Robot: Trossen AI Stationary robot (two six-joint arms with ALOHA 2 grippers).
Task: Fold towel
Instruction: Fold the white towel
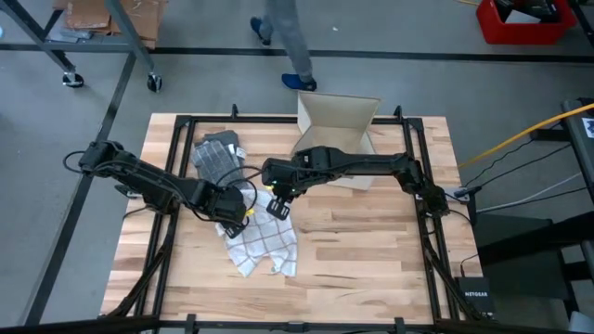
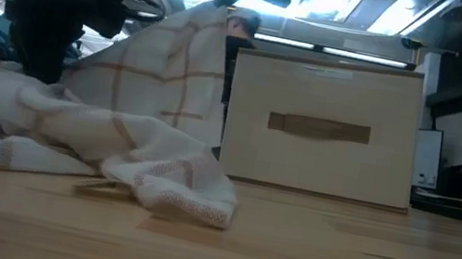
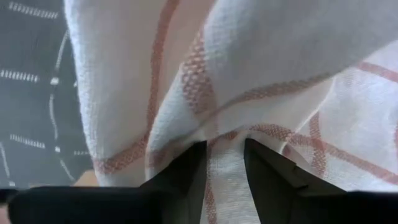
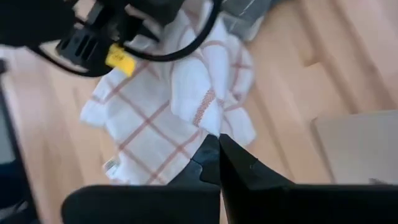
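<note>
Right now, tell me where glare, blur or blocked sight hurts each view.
High view: even light, sharp, towel clear. Low view: bright ceiling lights glare behind, arms go to silhouette, box readable. Left wrist view: cloth fills the frame, soft up close, left gripper part open around a fold. Right wrist view: soft blur, right gripper shut above the table.

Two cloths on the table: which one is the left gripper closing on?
The white towel with red-brown checks, not the dark grey cloth lying apart toward the table's far side. The left gripper has a fold of the checked fabric between its fingers.
</note>
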